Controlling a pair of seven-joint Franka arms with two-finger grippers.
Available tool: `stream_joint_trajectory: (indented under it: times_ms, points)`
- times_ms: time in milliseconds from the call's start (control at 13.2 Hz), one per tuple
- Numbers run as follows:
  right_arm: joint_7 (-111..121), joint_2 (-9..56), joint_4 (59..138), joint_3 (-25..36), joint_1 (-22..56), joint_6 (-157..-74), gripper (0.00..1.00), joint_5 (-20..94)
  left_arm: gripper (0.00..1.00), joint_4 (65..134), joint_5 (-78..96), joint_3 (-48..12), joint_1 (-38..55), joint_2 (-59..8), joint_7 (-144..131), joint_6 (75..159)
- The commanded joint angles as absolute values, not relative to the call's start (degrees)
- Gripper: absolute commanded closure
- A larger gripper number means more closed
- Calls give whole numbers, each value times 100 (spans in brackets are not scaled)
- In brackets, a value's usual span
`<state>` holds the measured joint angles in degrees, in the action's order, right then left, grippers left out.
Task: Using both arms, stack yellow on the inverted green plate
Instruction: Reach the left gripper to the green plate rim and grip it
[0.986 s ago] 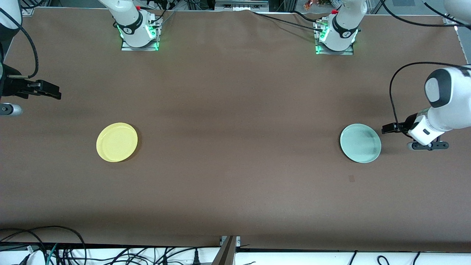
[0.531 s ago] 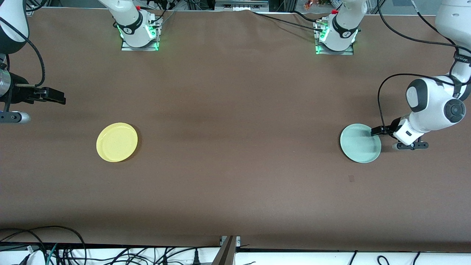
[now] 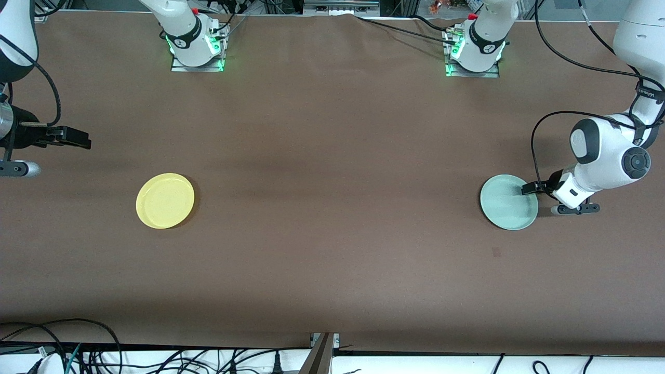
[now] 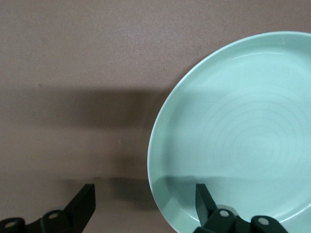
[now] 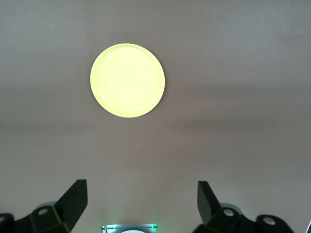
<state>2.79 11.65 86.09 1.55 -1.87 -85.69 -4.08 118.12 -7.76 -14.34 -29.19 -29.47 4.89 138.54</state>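
Front view: the left gripper [image 3: 526, 189] has slid in low to the green plate's [image 3: 506, 210] rim at the left arm's end of the table (ready to flip it, I judge); the right gripper [image 3: 83, 141] waits near the yellow plate [image 3: 165, 200].

Left wrist view: fingers [image 4: 205, 202] apart, straddling the rim.

Right wrist view: fingers [image 5: 73, 200] spread, yellow plate [image 5: 127, 80] well apart

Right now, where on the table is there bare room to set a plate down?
The wide brown stretch between the yellow plate and the green plate is bare, as is the strip nearer the camera. It is crowded at the green plate, where the open left gripper straddles its rim. The right gripper waits, open, over the table's end.
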Motion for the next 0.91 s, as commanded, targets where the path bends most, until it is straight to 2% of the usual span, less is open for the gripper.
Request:
stream_joint_trajectory:
  times_ms: [0,76,682,834]
  points:
    - [343,1432,8490,132,-325,-8595,0,-369,96,11663,-905,-1459,-2901,-3032,483,13834]
    - [343,1485,8490,132,-334,-8700,0,-369,100,11646,-905,-1459,-2900,-3032,475,13834]
    - [475,2635,8622,132,-712,-9886,0,-18,100,11619,-905,-1555,-2865,-2910,413,13737]
    - [483,2934,8762,132,-712,-10316,0,-9,100,11471,-905,-1582,-2708,-2726,369,13397]
